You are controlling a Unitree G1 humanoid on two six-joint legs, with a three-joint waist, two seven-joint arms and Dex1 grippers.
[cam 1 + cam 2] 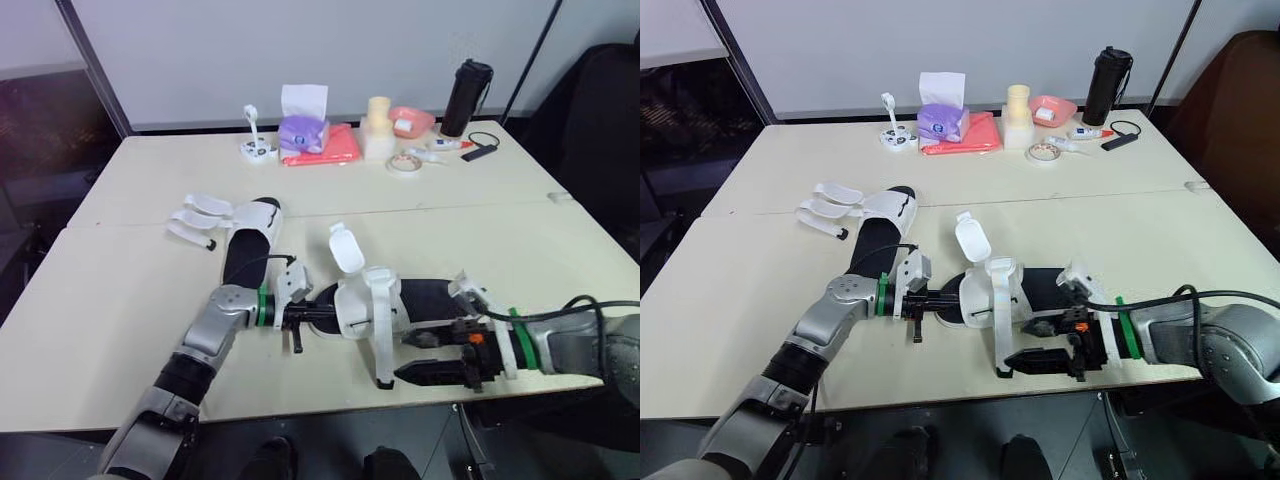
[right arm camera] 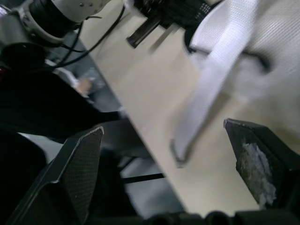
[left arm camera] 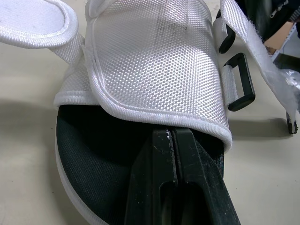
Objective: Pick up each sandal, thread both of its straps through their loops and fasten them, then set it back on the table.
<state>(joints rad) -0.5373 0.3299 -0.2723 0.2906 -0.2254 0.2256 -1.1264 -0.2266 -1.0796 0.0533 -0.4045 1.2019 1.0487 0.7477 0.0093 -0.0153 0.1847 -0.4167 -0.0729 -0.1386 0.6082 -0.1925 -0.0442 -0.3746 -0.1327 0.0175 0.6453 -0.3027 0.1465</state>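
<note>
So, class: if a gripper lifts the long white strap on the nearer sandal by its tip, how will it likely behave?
Probably fairly stiff: the strap juts out nearly straight from the sandal instead of drooping limply. Likely light, since it looks like thin woven webbing. Its dark tip may be stiffer, so easier to pinch.

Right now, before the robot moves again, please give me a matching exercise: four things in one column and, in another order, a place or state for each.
Things
1. left gripper
2. right gripper
3. far sandal
4. black bottle

Places or states
A. open, beside a loose strap
B. stands at the back of the table
C. shut on the near sandal
D. lies on the table, straps unfastened

Pairs: 1-C, 2-A, 3-D, 4-B
</note>
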